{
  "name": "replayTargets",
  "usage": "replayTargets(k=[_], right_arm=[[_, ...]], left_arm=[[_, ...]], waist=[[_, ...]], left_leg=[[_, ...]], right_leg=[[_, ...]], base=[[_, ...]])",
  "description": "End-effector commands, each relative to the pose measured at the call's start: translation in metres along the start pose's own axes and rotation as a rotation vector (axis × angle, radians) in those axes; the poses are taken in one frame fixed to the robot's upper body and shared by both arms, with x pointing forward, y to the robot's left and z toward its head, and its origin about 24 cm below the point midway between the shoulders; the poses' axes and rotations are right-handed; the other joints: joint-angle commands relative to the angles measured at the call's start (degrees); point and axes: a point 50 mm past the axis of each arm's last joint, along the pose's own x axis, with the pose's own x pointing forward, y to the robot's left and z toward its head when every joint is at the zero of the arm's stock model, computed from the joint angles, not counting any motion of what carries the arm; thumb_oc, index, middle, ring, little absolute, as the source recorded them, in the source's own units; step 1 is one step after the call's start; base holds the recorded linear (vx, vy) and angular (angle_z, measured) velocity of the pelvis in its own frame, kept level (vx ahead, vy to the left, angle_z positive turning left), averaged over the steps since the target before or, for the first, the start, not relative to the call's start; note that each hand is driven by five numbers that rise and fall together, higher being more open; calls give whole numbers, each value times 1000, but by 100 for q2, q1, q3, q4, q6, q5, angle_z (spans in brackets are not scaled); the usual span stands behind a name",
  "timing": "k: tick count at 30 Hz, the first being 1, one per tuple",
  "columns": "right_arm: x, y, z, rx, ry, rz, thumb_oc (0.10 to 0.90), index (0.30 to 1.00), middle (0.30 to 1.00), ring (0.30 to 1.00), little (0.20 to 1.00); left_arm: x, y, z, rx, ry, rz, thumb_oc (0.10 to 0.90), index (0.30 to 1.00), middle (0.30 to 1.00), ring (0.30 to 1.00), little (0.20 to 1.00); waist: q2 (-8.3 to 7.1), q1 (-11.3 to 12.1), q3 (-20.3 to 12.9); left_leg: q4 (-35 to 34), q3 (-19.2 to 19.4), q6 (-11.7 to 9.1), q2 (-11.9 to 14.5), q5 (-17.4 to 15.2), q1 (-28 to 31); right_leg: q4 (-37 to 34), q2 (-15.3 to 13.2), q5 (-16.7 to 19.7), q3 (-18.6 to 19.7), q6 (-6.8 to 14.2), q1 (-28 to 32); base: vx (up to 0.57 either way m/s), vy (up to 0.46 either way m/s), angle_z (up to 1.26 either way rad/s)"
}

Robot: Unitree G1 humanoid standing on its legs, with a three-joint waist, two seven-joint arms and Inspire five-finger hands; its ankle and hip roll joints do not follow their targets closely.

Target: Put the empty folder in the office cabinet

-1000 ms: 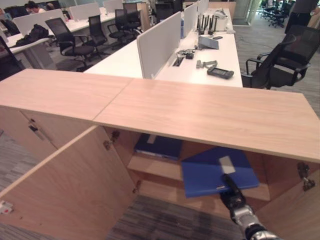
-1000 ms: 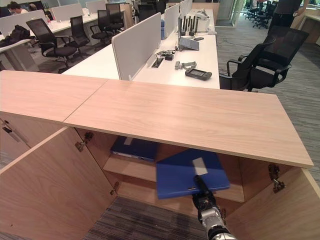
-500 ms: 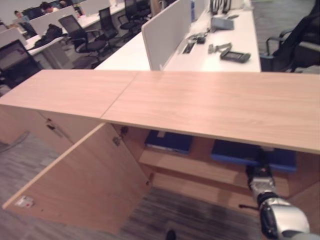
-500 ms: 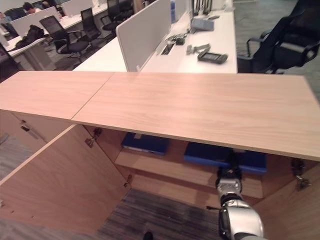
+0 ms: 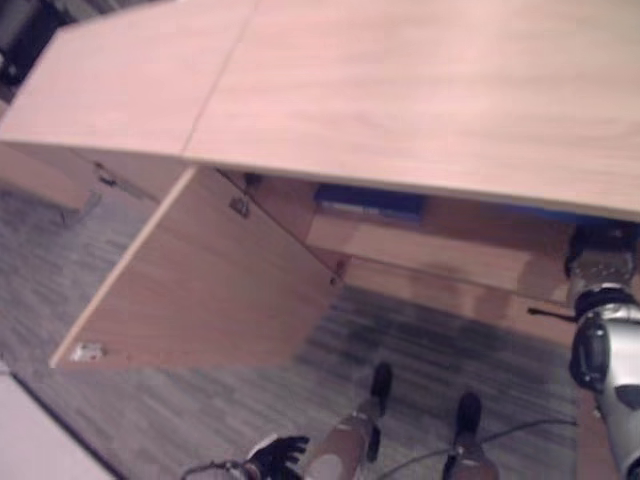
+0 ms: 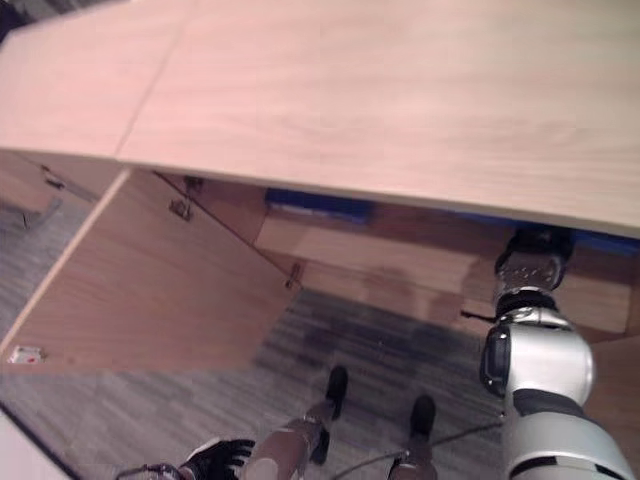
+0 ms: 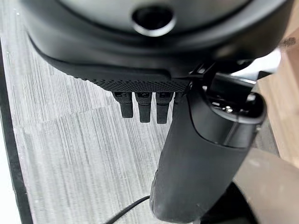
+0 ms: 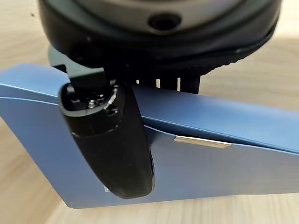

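Observation:
The blue folder (image 8: 224,163) is held tilted above the wooden shelf (image 8: 243,212) inside the open cabinet. My right hand (image 8: 112,140) is shut on it, thumb pressed on the cover and fingers behind the far edge. From the head, the right hand (image 6: 533,256) reaches in under the cabinet top (image 6: 400,90), and a thin strip of the folder (image 6: 603,240) shows beside it. My left hand (image 5: 277,455) hangs beside my thigh, its fingers (image 7: 142,106) relaxed and holding nothing.
A second blue folder (image 5: 368,200) sits on the left part of the same shelf. The cabinet's left door (image 5: 200,290) stands wide open over the grey carpet (image 5: 440,340). Another cabinet (image 5: 110,90) adjoins on the left.
The camera has tipped down. My right hand has pushed the blue folder from in front of the cabinet to above the shelf, under the top.

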Motion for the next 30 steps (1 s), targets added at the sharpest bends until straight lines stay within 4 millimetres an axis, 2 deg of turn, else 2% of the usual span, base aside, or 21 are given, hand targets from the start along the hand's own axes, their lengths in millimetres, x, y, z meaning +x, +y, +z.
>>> replayTargets(k=[1, 4, 9, 10, 11, 12, 13, 21, 30], right_arm=[[-8, 62, 30, 7, -95, 192, 400, 300, 300, 300, 300], [-5, 60, 49, -25, -134, 170, 400, 300, 300, 300, 300], [-7, 69, 60, -77, -168, 182, 400, 300, 300, 300, 300], [-8, 72, 60, -83, -168, 190, 560, 540, 540, 540, 540], [-8, 73, 61, -95, -171, 194, 560, 540, 540, 540, 540], [-8, 73, 61, -96, -171, 194, 756, 834, 834, 834, 834], [-8, 74, 61, -113, -168, 193, 800, 900, 900, 900, 900], [-5, 67, 60, -241, -135, 119, 800, 900, 900, 900, 900], [1, 35, 49, -365, -39, -59, 800, 900, 900, 900, 900]], left_arm=[[-11, 49, 5, 140, 9, 116, 800, 900, 900, 900, 900], [-15, 55, 14, 112, -41, 131, 800, 900, 900, 900, 900], [-20, 59, 18, 116, -74, 131, 800, 900, 900, 900, 900], [-20, 59, 20, 117, -84, 127, 800, 900, 900, 900, 900], [-21, 59, 22, 117, -93, 124, 800, 900, 900, 900, 900], [-21, 59, 22, 116, -93, 124, 800, 900, 900, 900, 900], [-22, 57, 21, 102, -97, 118, 800, 900, 900, 900, 900], [-30, 64, 23, 86, -116, 124, 800, 900, 900, 900, 900], [-40, 77, 23, 106, -98, 143, 800, 900, 900, 900, 900]], waist=[[-352, 120, -93], [-284, 142, -94], [-179, 120, -56], [-164, 116, -44], [-151, 116, -35], [-151, 117, -37], [-142, 114, -22], [-151, 92, 11], [-222, 4, 61]], left_leg=[[1337, 238, -209, 21, -1194, -461], [1500, 143, -216, -51, -1237, -712], [1515, 115, -203, -107, -1264, -841], [1512, 129, -199, -110, -1268, -859], [1498, 135, -194, -116, -1270, -861], [1496, 137, -193, -117, -1269, -864], [1464, 158, -175, -121, -1279, -847], [1395, 193, -125, -130, -1339, -732], [1264, 180, -106, -115, -1356, -513]], right_leg=[[1792, -679, -1554, 135, 434, -639], [2199, -752, -1720, 127, 421, -948], [2521, -804, -1863, 172, 410, -1230], [2583, -817, -1872, 190, 416, -1303], [2595, -818, -1879, 193, 415, -1332], [2602, -819, -1881, 196, 415, -1341], [2596, -816, -1901, 199, 421, -1344], [2653, -798, -1915, 199, 443, -1349], [2500, -769, -1892, 116, 448, -1101]], base=[[18, -34, 15], [60, -20, 43], [52, 21, 24], [37, 12, 2], [0, 0, 0], [18, 2, -5], [18, 9, -7], [22, 0, -5], [6, -1, 1]])
